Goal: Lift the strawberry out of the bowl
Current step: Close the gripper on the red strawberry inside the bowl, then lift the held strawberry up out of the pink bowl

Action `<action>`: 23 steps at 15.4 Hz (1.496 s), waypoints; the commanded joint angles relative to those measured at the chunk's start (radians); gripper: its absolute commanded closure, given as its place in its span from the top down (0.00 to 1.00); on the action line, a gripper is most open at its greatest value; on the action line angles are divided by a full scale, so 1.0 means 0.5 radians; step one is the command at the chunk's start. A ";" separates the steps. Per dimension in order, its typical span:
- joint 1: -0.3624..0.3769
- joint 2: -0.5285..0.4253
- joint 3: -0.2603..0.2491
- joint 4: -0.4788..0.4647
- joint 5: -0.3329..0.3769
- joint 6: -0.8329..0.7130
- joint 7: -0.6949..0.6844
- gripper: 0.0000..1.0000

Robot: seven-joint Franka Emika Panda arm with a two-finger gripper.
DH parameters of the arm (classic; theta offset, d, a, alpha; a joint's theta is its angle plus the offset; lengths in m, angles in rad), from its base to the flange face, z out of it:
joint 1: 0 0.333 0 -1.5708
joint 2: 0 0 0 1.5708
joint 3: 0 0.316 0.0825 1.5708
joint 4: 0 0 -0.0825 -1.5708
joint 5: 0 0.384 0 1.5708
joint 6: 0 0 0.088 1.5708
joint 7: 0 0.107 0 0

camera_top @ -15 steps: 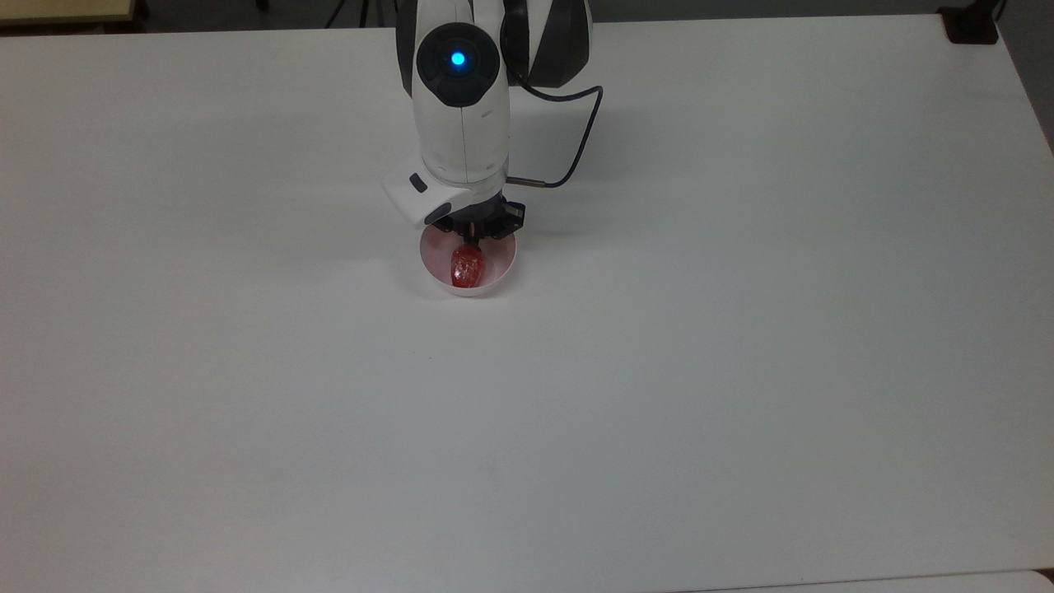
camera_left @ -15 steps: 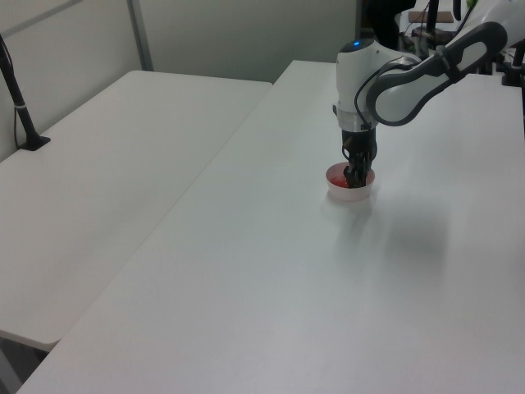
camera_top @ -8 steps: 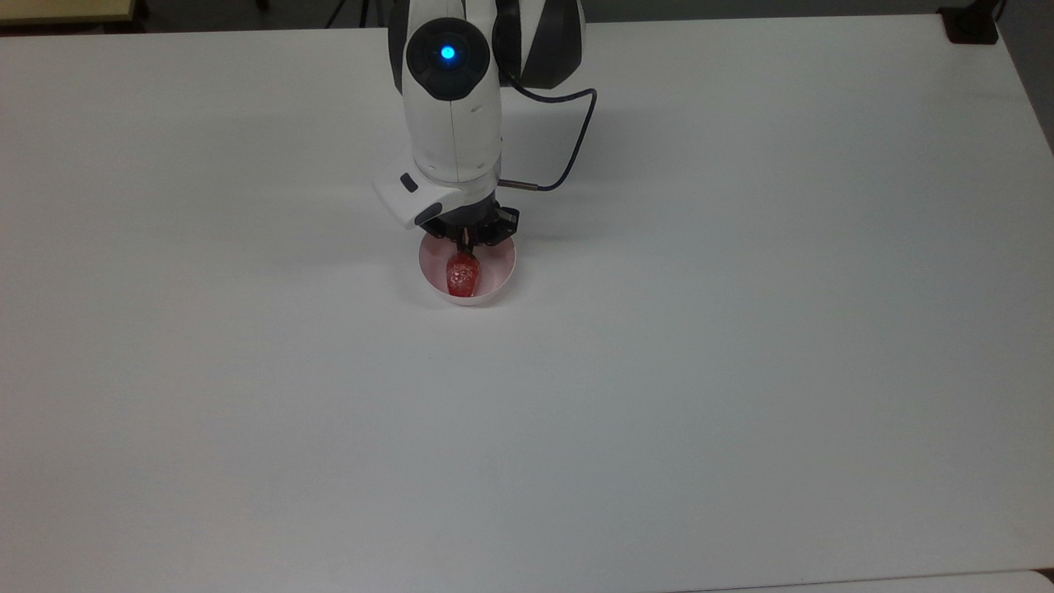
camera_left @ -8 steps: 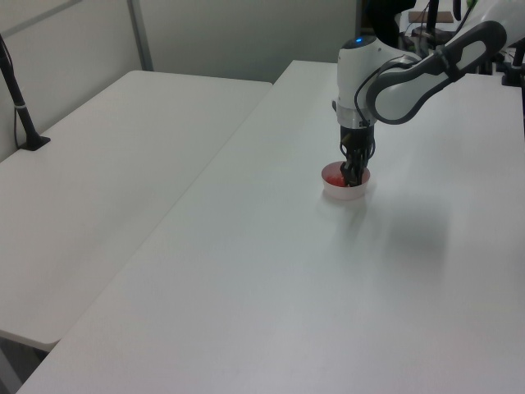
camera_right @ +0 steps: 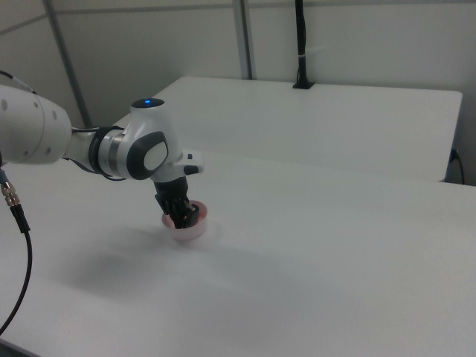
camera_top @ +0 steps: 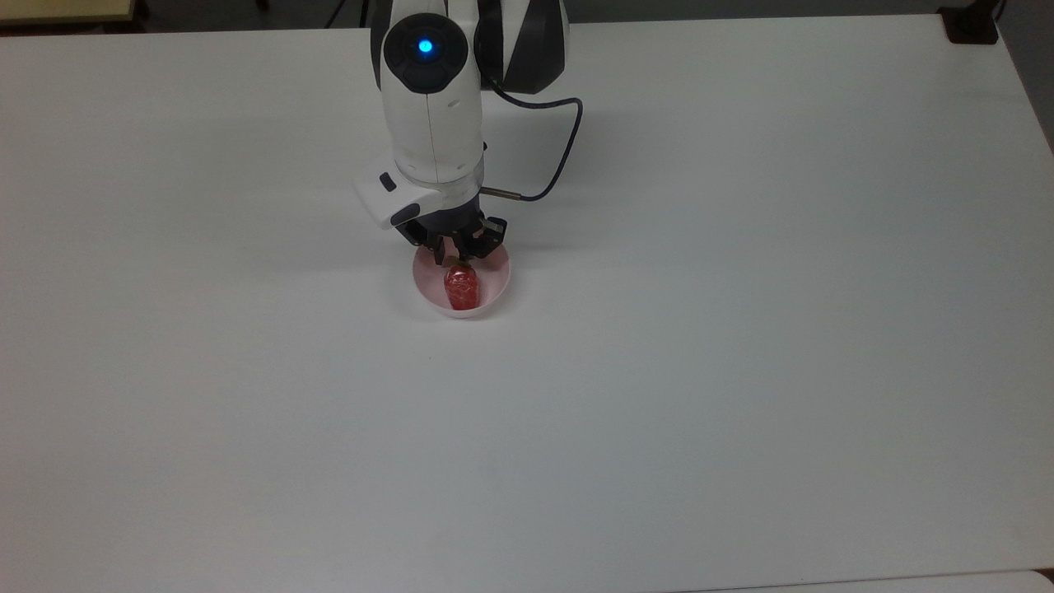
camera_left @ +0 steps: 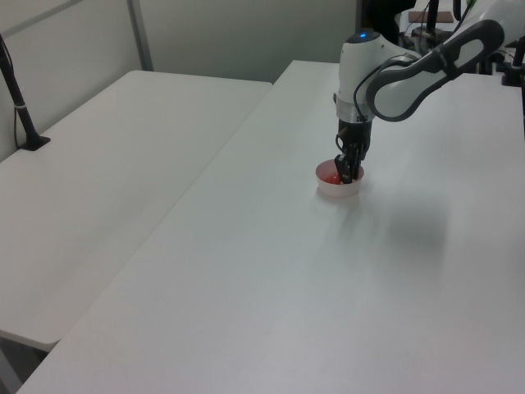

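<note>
The pale pink bowl (camera_top: 499, 284) stands on the white table, just below the arm in the top view. The red strawberry (camera_top: 463, 288) lies inside it with its green cap toward the arm. My gripper (camera_top: 455, 258) reaches down into the far side of the bowl, its fingers slightly open at the cap end of the strawberry. In the left view the gripper (camera_left: 346, 173) dips into the bowl (camera_left: 338, 190), and red of the strawberry (camera_left: 330, 176) shows at its left. In the right view the gripper (camera_right: 183, 217) hides most of the bowl's (camera_right: 193, 232) inside.
A dark cable (camera_top: 553, 169) loops off the wrist on the top view's right. A black clamp (camera_top: 972, 25) sits at the table's far right corner. A second table (camera_left: 107, 164) with a black post (camera_left: 18, 103) stands beside this one.
The arm has moved toward the top view's left, and the gripper has stayed at the strawberry's cap. Bowl and strawberry have slid a little down and left across the table.
</note>
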 commanded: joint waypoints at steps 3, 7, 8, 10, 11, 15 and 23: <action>0.006 0.141 0.004 0.128 -0.181 0.042 0.222 0.71; 0.000 0.163 0.001 0.174 -0.196 0.045 0.265 0.72; -0.006 0.166 0.001 0.180 -0.196 0.073 0.271 0.70; -0.013 0.166 0.001 0.180 -0.196 0.140 0.277 0.52; -0.016 0.169 0.001 0.180 -0.196 0.143 0.277 0.40; -0.028 0.166 0.004 0.171 -0.196 0.140 0.262 0.30; -0.013 0.144 0.004 0.143 -0.199 0.045 0.265 0.80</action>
